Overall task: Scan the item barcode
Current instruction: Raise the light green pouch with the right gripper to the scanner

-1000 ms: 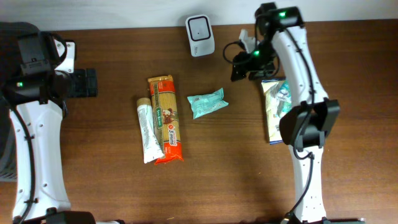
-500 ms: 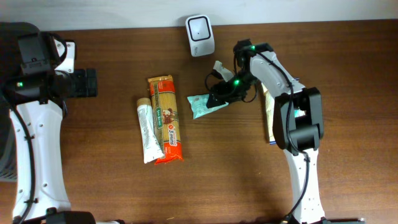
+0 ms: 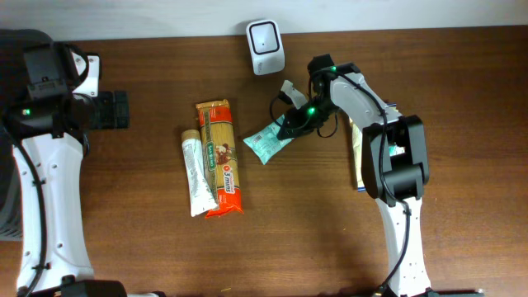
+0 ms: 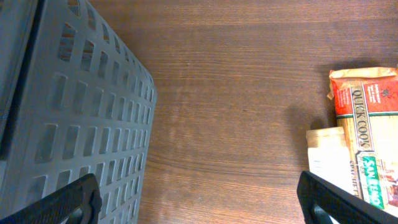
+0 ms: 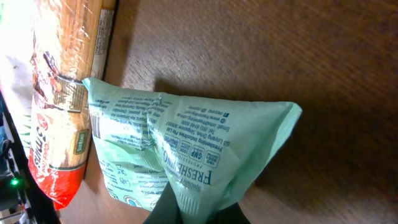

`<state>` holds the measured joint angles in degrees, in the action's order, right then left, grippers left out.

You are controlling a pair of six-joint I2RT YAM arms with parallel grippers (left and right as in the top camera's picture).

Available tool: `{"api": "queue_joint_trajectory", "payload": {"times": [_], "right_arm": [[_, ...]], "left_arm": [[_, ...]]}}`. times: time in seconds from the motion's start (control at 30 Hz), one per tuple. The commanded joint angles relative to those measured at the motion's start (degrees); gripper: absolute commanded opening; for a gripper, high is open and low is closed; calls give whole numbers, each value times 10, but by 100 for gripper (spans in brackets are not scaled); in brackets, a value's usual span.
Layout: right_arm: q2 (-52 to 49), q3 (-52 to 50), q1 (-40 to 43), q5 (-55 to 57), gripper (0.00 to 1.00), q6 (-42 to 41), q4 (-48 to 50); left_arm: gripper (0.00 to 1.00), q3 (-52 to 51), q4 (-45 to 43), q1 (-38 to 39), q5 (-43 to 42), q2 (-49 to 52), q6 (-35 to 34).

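Observation:
A pale green packet lies tilted in the middle of the table, right of the pasta pack. My right gripper is shut on its upper right corner. In the right wrist view the packet fills the frame, printed side facing the camera, with my right gripper pinching its crimped edge at the bottom. A barcode shows at its left edge there. A white scanner stands at the back edge, apart from the packet. My left gripper hangs open at the far left with nothing between its fingers.
A long orange-red pasta pack and a white pack lie side by side left of centre. Another packet lies under my right arm. A grey slotted basket stands by my left gripper.
My right arm swung from the back right down to the green packet and shut on its corner. The packet has tilted and slid a little to the left. The left arm stayed still.

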<state>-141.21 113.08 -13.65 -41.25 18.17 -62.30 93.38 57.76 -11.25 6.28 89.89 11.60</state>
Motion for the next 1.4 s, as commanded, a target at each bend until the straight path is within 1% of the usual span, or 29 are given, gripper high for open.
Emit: {"api": "queue_joint_trajectory", "payload": {"times": [0.0,0.07,0.13,0.23,0.3,0.53,0.6,0.7,0.77,0.87,0.9,1.0,1.13,1.17,1.27,1.37], "right_arm": [[-24,-2,-7,34,4,-13,-32],[-5,15,-3,12,4,-13,-64],[36,34,2,5,4,-45,-92],[135,45,13,12,4,-113,-119],[206,45,14,34,4,-129,-119],[388,45,13,117,4,-129,-124],[409,45,12,122,4,-129,-128],[410,45,8,134,4,-125,-131],[405,45,-23,146,4,-84,-103],[390,45,-103,330,4,-82,-40],[373,45,-145,446,4,-82,-10],[327,45,-187,621,4,-69,70],[256,45,-182,711,4,96,275],[224,45,-175,733,4,171,378],[171,45,-163,732,4,276,532],[101,45,-147,729,4,402,707]], "left_arm": [[99,8,0,-3,2,-7,7],[99,8,0,-3,2,-7,7],[99,8,0,-3,2,-7,7],[99,8,0,-3,2,-7,7],[99,8,0,-3,2,-7,7],[99,8,0,-3,2,-7,7],[99,8,0,-3,2,-7,7],[99,8,0,-3,2,-7,7],[99,8,0,-3,2,-7,7],[99,8,0,-3,2,-7,7],[99,8,0,-3,2,-7,7],[99,8,0,-3,2,-7,7],[99,8,0,-3,2,-7,7],[99,8,0,-3,2,-7,7],[99,8,0,-3,2,-7,7],[99,8,0,-3,2,-7,7]]}}
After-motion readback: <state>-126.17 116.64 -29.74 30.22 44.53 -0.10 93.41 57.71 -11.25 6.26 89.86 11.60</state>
